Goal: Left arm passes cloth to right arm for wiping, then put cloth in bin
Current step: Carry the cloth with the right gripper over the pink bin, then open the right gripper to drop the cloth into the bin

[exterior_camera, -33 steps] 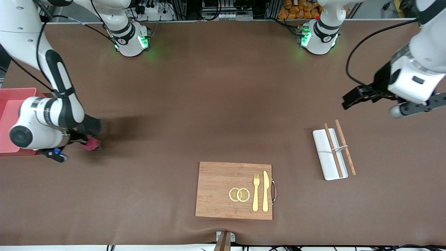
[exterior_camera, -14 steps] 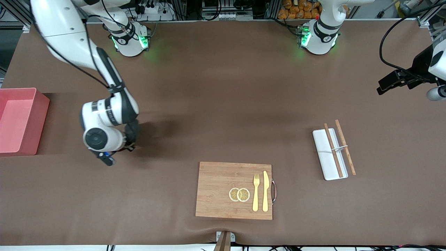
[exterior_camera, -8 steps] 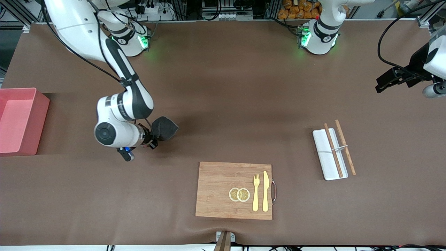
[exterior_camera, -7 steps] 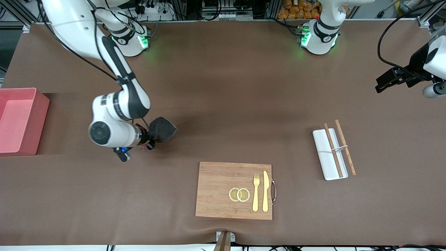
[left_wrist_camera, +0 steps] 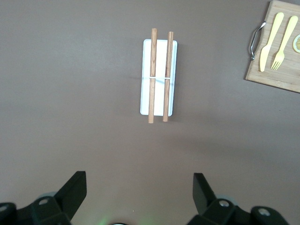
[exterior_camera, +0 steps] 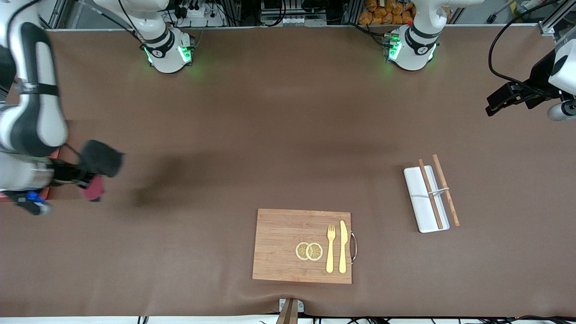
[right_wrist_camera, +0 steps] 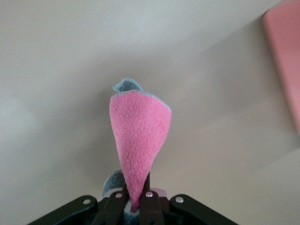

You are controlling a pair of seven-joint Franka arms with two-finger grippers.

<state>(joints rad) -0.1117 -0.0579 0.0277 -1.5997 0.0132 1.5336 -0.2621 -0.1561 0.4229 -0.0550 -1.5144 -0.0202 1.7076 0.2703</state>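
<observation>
Cloth (right_wrist_camera: 138,145), fuzzy pink and grey, hangs folded, pinched in the right hand (exterior_camera: 74,175) over the brown matte counter (exterior_camera: 279,135); pink bin (right_wrist_camera: 283,61) probably just beside. Left hand (left_wrist_camera: 136,199) waits, fingers spread, empty.

I see my left gripper (left_wrist_camera: 138,199) spread open above the table, beside the white tray (left_wrist_camera: 159,77) carrying two chopsticks (left_wrist_camera: 153,75).

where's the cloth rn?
In the front view the cloth hangs pinched in the right gripper, above bare table at the right arm's end, just beside the pink bin.
</observation>
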